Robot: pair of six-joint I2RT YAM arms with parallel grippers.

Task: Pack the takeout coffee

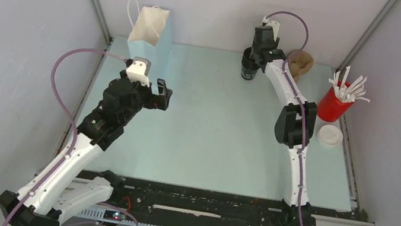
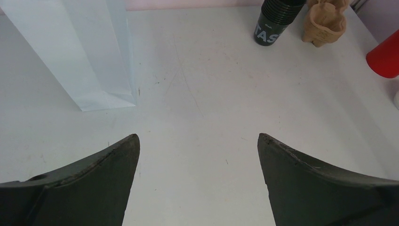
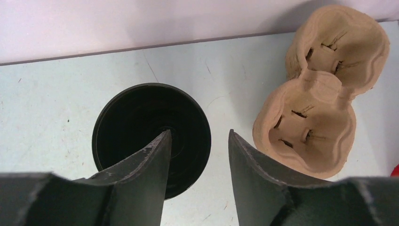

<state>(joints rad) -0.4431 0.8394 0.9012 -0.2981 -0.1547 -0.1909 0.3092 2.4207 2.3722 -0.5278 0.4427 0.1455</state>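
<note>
My right end effector (image 3: 198, 134) is at the far edge of the bench (image 1: 212, 139), tipped down over the open black cup (image 3: 141, 122). Its fingers are apart. One tip hangs over the cup's hollow and the other lies outside the rim, so I straddle the wall without pinching it. That looks like the approach for a rim grip, though this cup has no lid. The ribbed bands at its top in the left wrist view suggest several cups nested together. Just beside it to the right is the two-well pulp carrier (image 3: 306, 127), empty, and close enough to be nudged if I swing wide. The takeout coffee (image 1: 329, 135), as I judge it, is the white domed lid well apart from my fingers on the right edge of the bench, just in front of the red cup (image 1: 333, 106) of white sticks (image 1: 349, 87). From above only the lid shows, so I cannot tell what is beneath it. My left end effector (image 2: 197, 139) hovers over bare bench with its fingers spread wide and holding nothing, pointed toward the far side. The paper bag (image 1: 148, 36) stands upright there in the far-left corner with its mouth up, and I take it to be where the coffee goes. The bench is pale blue-white, matte, and faintly scuffed and speckled. Plain grey panels wall it on three sides, with metal rails in the corners.
</note>
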